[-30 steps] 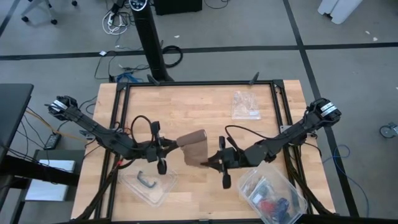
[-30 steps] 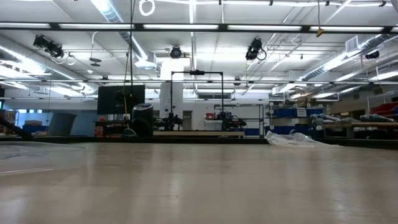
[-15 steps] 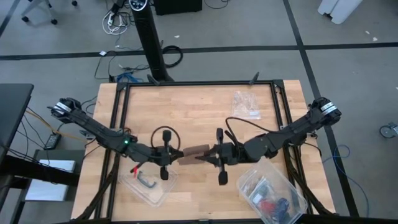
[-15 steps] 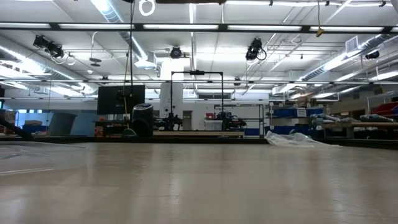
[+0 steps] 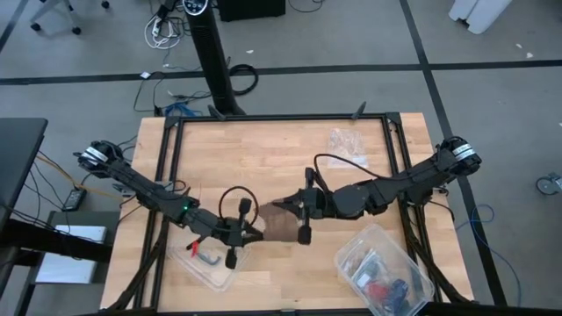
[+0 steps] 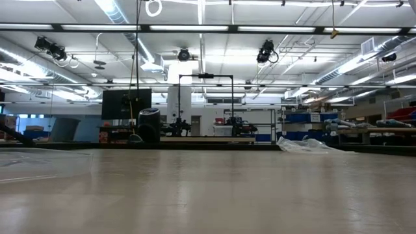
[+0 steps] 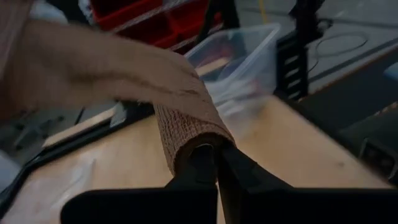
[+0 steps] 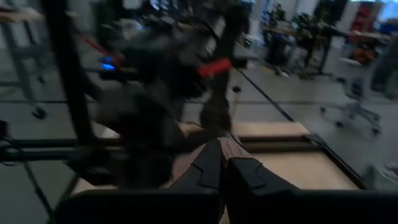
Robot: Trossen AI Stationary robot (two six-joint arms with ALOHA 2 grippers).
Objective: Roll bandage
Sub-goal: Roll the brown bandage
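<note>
Above the front half of the wooden table (image 5: 263, 149), the left gripper (image 5: 252, 230) and the right gripper (image 5: 283, 208) each pinched an end of the brown bandage (image 5: 279, 226), fingers pressed together on the fabric. A clear plastic tub (image 5: 383, 269) at the table's front right corner held red, blue and dark items. A shallower clear tray (image 5: 209, 262) near the left arm held a dark handle piece (image 5: 209, 262). A small clear bag (image 5: 348, 147) lay toward the back right.

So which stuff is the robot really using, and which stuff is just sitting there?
Using:
- dark brown soft fabric bandage
- left gripper, shut on it
- right gripper, shut on it

Just sitting there:
- clear plastic tub with black handle piece
- clear plastic bin of small items
- small clear plastic bag
</note>
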